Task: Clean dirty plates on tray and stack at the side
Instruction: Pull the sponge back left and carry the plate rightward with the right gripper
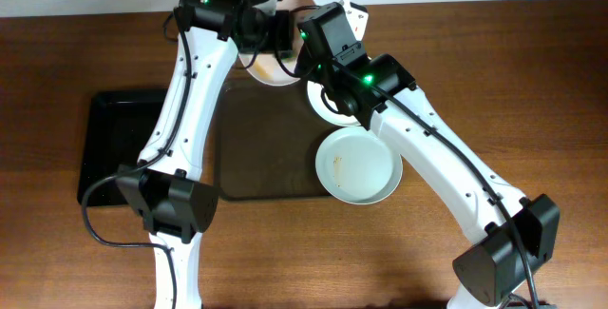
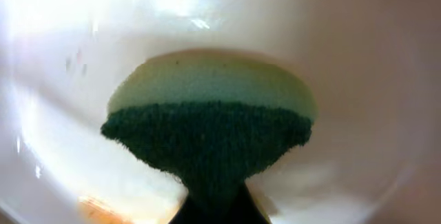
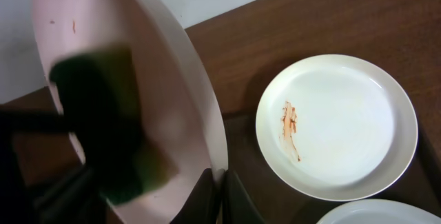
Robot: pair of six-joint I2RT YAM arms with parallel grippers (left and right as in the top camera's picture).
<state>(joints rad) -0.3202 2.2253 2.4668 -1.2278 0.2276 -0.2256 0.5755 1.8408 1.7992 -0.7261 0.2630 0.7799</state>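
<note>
Biggest risk: the held plate (image 3: pixel 172 100) is up on edge, pinched only at its lower rim by the right end effector (image 3: pixel 222 191), jaws narrow on the rim. The left end effector (image 2: pixel 217 209) is clamped on the sponge (image 2: pixel 207 134), yellow face toward the plate's face. Sideways scrub load against a rim pinch could pivot the plate or slip it out, and I'd expect it to drop onto the plates below.

Smaller risk: red-brown specks (image 3: pixel 72 25) sit at the plate's far edge from the right end effector, above the sponge. A short stroke could miss them.

Containers:
- tray (image 1: pixel 256 157), beneath both end effectors: the smeared plate (image 1: pixel 359 164) lies at its right side, below the right end effector, with a brown streak (image 3: pixel 289 124) in its well. Can't tell if it's fully inside the rim.
- The third plate (image 1: pixel 323 109) is mostly hidden under the right arm.
- black tray (image 1: pixel 114 147), well left of the left end effector: nothing seen in it, part hidden by the arm.
</note>
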